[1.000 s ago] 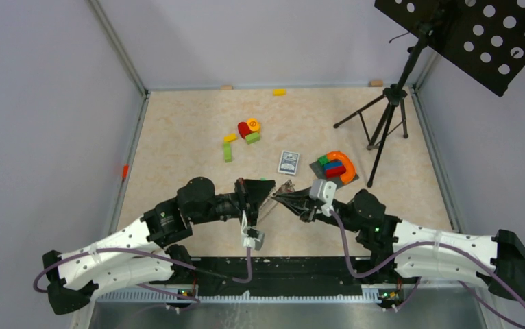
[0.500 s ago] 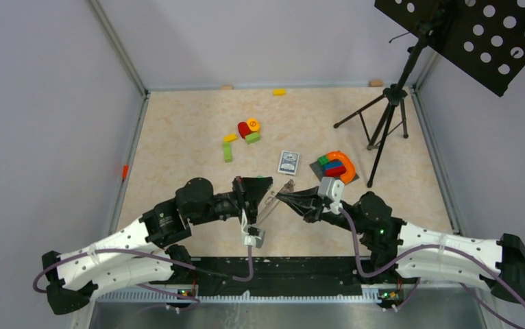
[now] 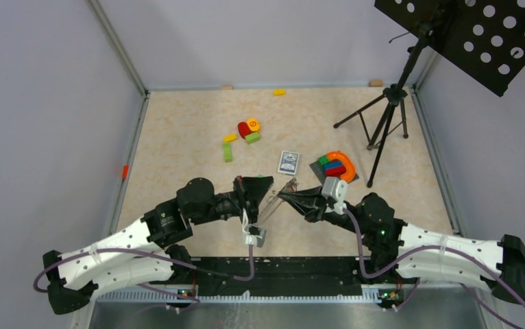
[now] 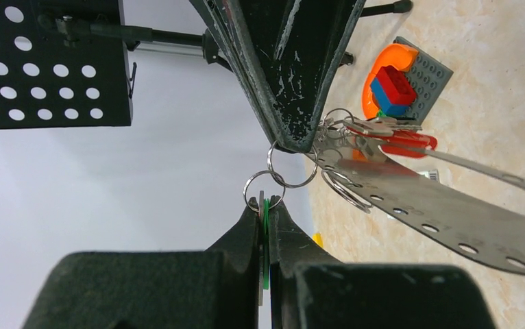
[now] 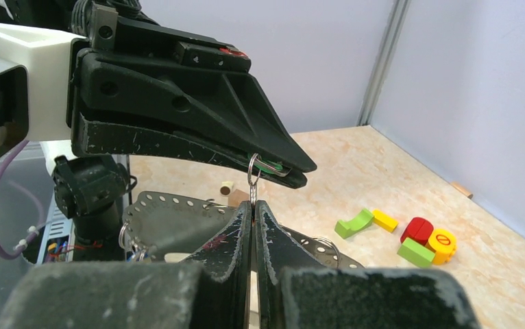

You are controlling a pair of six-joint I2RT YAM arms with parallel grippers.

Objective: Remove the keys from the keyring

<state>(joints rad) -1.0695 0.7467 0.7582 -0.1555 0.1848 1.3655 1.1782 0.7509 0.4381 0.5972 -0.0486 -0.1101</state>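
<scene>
Pinching green-tagged key [image 4: 265,236] tight in left gripper [image 4: 265,211], linked ring [image 4: 292,164] in right gripper [image 5: 253,205], mid-frame; not yet freed from keyring [image 4: 452,219], nor remaining keys [image 4: 383,130].

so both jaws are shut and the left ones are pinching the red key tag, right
No, the tag in the left jaws is the green key tag, not red. The left wrist view shows it clamped there; the red key tag is off to the side with the other keys. Both jaws are shut.
</scene>
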